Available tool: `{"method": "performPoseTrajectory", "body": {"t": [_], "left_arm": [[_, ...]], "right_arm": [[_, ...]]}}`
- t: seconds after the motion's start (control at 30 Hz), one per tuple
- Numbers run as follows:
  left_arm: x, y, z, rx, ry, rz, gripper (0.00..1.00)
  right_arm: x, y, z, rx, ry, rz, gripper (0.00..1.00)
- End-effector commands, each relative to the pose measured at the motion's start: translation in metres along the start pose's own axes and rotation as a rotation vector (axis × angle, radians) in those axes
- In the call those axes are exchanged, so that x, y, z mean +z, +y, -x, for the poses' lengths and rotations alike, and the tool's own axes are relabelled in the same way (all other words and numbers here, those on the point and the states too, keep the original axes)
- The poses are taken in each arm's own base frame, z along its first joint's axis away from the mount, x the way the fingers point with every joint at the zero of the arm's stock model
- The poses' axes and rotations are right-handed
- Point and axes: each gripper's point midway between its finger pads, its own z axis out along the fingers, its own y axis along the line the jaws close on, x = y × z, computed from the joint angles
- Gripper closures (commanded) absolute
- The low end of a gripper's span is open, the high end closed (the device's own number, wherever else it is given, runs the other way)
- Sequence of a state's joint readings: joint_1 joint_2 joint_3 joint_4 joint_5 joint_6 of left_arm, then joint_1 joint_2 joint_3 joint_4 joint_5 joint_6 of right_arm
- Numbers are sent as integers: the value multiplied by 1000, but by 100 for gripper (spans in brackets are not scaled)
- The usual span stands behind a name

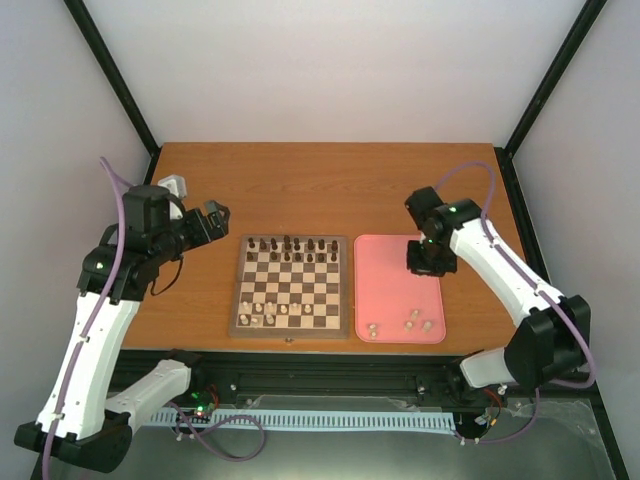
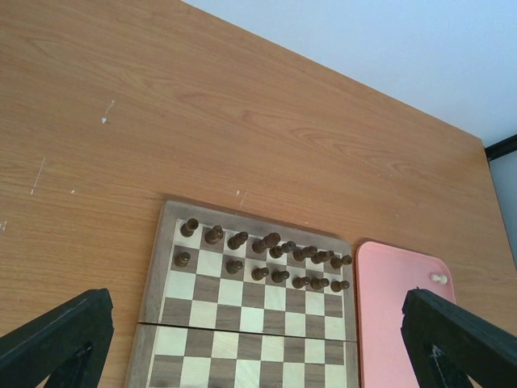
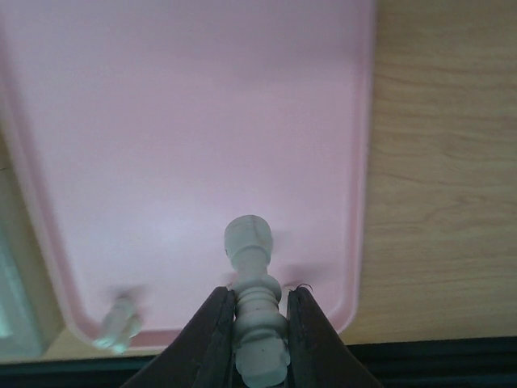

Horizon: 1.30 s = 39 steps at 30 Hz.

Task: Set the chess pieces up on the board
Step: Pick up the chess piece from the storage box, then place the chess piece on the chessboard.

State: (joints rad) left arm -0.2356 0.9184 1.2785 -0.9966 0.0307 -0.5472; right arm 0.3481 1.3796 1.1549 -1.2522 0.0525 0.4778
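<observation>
Wooden table (image 1: 300,180) first: dark chessmen (image 1: 290,245) fill the far rows of the board (image 1: 305,290), a handful of cream chess pieces (image 1: 262,312) stand near-left, and several lie on the pink tray (image 1: 395,285). My right gripper (image 3: 258,323) is clenched on one cream piece (image 3: 252,279) above the tray (left gripper (image 1: 215,214) spread wide, empty). I read no writing.

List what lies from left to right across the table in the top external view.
left gripper → board → pink tray. The right gripper hangs over the tray, so it is left out.
</observation>
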Motion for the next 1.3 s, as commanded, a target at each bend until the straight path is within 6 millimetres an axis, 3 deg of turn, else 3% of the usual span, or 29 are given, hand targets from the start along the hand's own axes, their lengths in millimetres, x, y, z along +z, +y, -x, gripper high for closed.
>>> {"method": "performPoseTrajectory", "body": {"t": [0.0,0.27,0.4,0.6,0.7,0.83,1.27], "left_arm": [[-18,-9,13,4,-45,-32,0],[-33,-10,13,13,-50,-37,0],[-42,-8,14,8,-74,-39,0],[-60,-3,15,4,-122,-26,0],[-66,2,14,7,-137,-14,0],[-68,5,8,11,-124,-5,0],[-79,9,6,18,-149,0,0]], "right_arm": [[-22,39,-8,-144,42,-1,97],[-52,164,-31,-488,39,18,97],[-47,215,-58,-601,72,60,97],[-37,270,-100,-737,122,108,97],[-32,291,-118,-785,134,125,97],[-17,305,-130,-824,144,105,97],[14,322,-129,-853,134,74,96]]}}
